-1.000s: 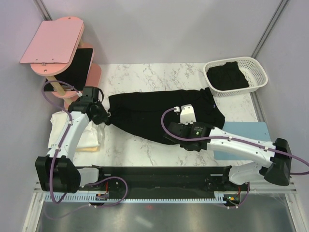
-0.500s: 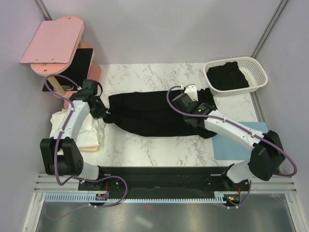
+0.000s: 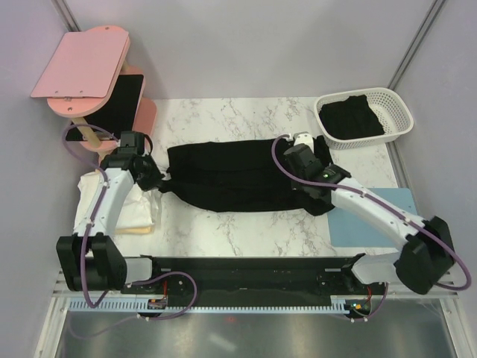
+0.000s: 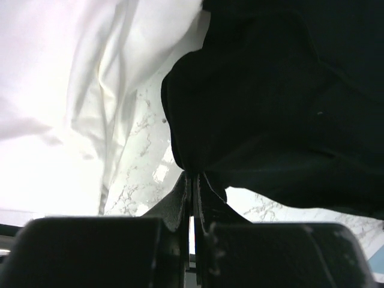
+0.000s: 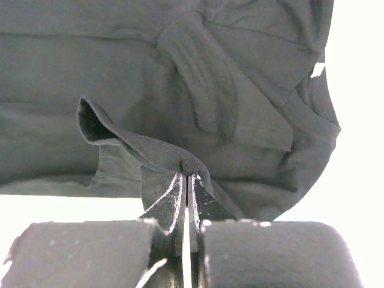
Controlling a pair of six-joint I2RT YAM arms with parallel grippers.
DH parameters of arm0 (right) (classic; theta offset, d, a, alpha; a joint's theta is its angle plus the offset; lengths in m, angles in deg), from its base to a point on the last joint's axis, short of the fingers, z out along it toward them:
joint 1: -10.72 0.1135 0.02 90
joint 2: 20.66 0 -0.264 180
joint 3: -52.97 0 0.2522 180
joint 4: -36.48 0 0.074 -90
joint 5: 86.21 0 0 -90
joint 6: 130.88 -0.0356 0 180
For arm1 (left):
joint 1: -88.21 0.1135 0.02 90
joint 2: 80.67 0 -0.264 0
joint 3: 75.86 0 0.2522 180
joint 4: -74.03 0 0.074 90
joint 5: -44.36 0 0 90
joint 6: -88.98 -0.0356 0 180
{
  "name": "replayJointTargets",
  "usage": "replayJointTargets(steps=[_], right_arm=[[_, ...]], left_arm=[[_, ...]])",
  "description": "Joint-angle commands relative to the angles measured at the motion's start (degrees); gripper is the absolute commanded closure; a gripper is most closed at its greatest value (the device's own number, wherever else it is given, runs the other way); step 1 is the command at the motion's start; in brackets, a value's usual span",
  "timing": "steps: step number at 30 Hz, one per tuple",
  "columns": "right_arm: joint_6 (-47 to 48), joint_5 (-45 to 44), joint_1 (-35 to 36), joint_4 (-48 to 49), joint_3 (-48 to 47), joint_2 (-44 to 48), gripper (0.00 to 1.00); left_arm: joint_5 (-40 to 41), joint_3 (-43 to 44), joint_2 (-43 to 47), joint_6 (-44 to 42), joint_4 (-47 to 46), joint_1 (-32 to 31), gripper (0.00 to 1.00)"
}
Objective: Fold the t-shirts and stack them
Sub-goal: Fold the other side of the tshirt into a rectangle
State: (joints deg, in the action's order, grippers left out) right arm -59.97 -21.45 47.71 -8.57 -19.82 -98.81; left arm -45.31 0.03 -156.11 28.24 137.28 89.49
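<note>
Lying crosswise, the black t-shirt [image 3: 231,179] looks folded lengthwise.

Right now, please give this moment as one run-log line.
left end effector: shut on black t-shirt | right end effector: same | stage: mid-fold
</note>
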Motion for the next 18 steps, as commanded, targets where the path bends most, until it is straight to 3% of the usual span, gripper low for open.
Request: replayJointTargets(steps=[1, 9, 18], right_arm=[[-1.12, 2.99, 0.01, -1.84, 0.93, 10.11, 1.0], [-2.09, 2.82, 0.8, -7.82, 3.56, 18.11, 1.0], [-2.09, 2.03, 1.06, -10.11, 3.22, 21.28, 1.0]], left_arm=[[-4.02, -2.27, 5.12, -1.4, 0.77, 0.22, 0.98], [-6.58, -7.72, 13.73, -0.16, 2.89, 0.22, 0.98], [-6.67, -6.41, 19.63, -0.78, 8.85, 0.22, 0.98]])
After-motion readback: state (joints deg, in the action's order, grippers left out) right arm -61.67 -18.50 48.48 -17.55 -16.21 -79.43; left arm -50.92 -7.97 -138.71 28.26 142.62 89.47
